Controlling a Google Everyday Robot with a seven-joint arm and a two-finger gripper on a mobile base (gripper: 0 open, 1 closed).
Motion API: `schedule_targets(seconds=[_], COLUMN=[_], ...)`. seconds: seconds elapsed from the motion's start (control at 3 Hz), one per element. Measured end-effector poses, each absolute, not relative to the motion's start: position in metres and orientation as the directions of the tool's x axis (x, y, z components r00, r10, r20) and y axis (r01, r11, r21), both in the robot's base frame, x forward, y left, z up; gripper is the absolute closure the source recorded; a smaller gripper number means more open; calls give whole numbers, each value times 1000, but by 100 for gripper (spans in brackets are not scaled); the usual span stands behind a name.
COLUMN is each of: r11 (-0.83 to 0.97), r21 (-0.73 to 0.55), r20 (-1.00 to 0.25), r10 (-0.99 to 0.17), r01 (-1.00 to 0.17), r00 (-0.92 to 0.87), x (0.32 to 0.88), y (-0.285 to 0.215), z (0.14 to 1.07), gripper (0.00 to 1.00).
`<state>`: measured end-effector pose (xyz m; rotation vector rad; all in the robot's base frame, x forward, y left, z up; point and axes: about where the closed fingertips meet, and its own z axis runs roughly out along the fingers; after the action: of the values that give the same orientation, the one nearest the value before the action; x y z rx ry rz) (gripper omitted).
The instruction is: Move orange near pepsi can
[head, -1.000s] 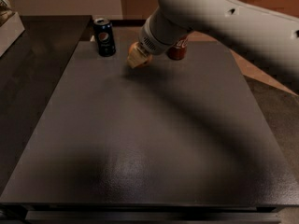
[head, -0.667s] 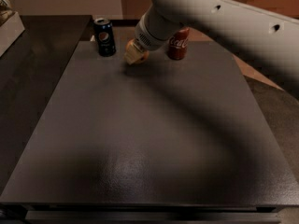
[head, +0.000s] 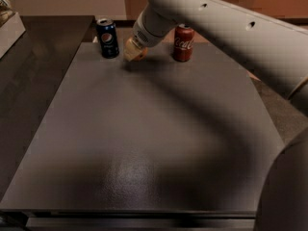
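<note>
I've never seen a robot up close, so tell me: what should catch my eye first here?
The big white arm stretches in from the upper right, its pincer down at the orange near the table's far edge. Flanking it stand a blue pepsi can on the left and a red Coca-Cola can on the right.

Dark table (head: pixel 144 143), seen from its near edge. The pepsi can (head: pixel 107 37) stands upright toward 11 o'clock and a red Coca-Cola can (head: pixel 183 43) toward 1 o'clock. The white arm (head: pixel 231 28) enters from 2 o'clock. Its gripper (head: pixel 133 50) sits low between the cans, covering most of the orange (head: pixel 140 57), near the pepsi can's 4 o'clock.
</note>
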<state>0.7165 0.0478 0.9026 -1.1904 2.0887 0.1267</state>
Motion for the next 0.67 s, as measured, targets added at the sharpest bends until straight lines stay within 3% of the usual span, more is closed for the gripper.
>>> schedule_targets(seconds=[0.67], r11=[560], r21=[-224], r20=[-636], r10=[-704], r01=[-798], r00=[-316], x=[748], y=[66], z=[887], gripper=[100])
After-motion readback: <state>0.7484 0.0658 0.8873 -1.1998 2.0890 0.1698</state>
